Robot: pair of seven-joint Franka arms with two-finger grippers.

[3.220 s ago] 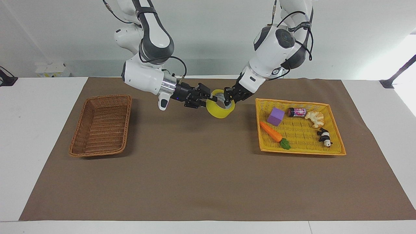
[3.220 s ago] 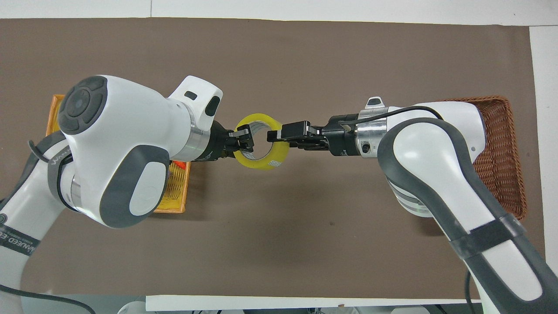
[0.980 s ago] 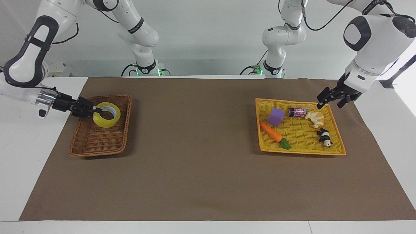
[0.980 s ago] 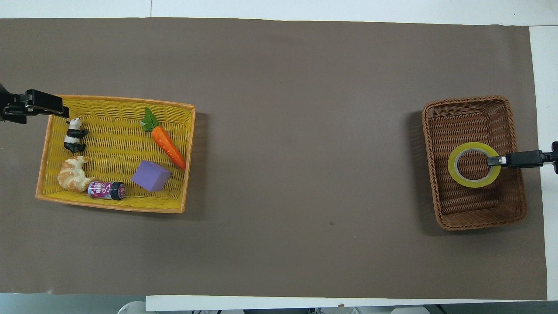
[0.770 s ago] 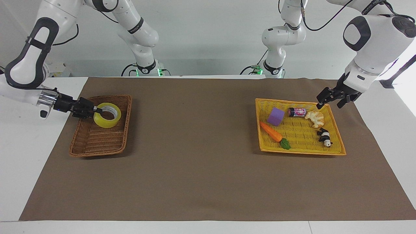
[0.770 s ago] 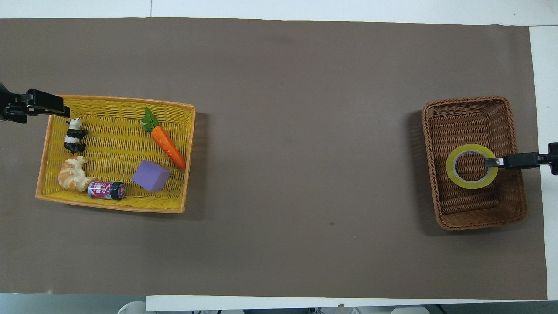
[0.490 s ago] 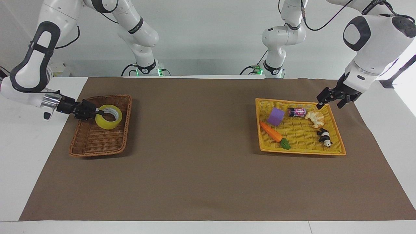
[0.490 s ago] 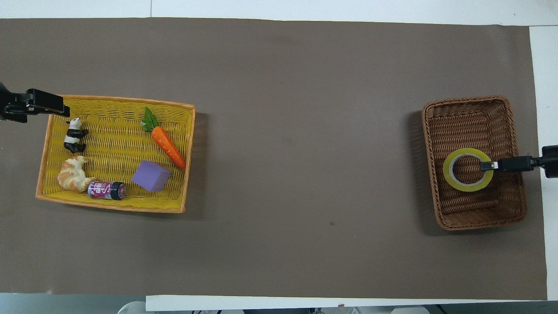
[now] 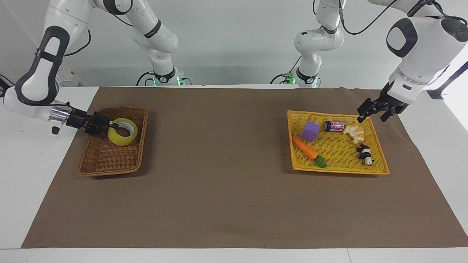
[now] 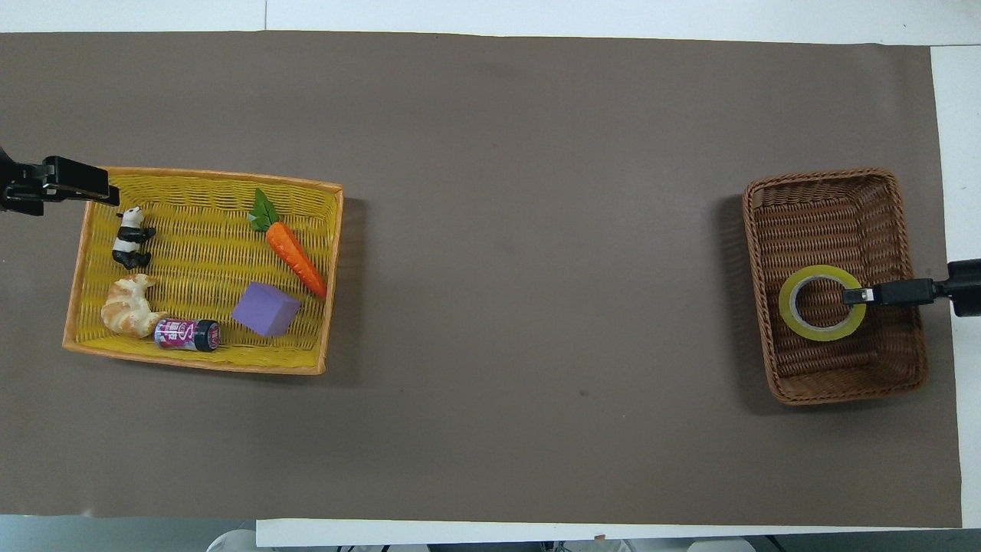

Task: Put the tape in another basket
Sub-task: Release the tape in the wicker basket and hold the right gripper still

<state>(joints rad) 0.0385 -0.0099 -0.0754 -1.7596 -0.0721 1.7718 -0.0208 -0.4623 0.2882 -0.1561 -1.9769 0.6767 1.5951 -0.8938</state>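
Now at the release step: the tape (image 9: 123,136) sits low in the basket (image 9: 109,171) at nine o'clock, with the right gripper (image 9: 114,126) at its rim. Whether it grips or has let go, I cannot tell. Next it should open fully and back out. The left gripper (image 9: 371,116), spread wide and empty, waits at three o'clock.

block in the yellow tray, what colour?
Purple block; overhead view shows it best.

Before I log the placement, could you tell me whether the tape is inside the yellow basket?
No, the tape sits inside the brown wicker basket at the right arm's end of the table.
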